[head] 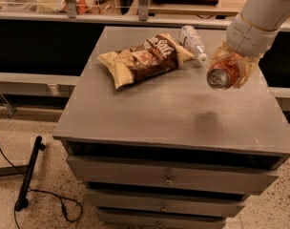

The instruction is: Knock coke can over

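Well, the gripper [233, 69] is up over the right side of the table [173, 113], and its fingers pinch the coke can [218, 78]. The can is tipped sideways in the air, silver top facing us. I think the job is not done: the can must end up lying on the table, let go

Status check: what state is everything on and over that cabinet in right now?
coke can: held off the surface, tipped sideways, silver top facing the camera.
gripper: above the right side of the tabletop, jaws closed on the can.
chip bag: lying flat.
water bottle: lying on its side.
drawers: shut.
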Tool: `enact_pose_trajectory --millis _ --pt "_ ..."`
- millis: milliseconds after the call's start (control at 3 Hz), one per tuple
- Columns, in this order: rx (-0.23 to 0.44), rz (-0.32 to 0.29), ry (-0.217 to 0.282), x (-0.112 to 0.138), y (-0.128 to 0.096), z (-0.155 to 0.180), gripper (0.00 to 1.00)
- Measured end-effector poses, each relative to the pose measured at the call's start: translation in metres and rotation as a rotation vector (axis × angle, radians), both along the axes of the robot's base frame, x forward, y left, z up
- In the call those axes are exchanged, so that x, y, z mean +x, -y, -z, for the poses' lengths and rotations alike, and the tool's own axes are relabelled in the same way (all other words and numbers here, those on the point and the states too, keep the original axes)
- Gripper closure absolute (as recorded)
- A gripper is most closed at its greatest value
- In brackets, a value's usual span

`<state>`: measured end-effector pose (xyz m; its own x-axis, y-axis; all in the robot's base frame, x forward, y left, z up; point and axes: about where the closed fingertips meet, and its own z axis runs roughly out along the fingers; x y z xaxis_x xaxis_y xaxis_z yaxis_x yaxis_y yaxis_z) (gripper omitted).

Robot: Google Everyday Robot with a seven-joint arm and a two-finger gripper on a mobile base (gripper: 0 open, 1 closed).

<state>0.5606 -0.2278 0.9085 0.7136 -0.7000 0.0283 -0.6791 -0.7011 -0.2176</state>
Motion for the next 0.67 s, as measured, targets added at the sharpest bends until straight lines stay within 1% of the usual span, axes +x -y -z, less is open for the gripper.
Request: enact_pose_trajectory --millis 333,667 --pt "0.035 0.017 0.002 -0.001 -0.005 0.02 1.0" --pt "0.068 0.023 0.009 -0.024 -0.013 0.036 1.0"
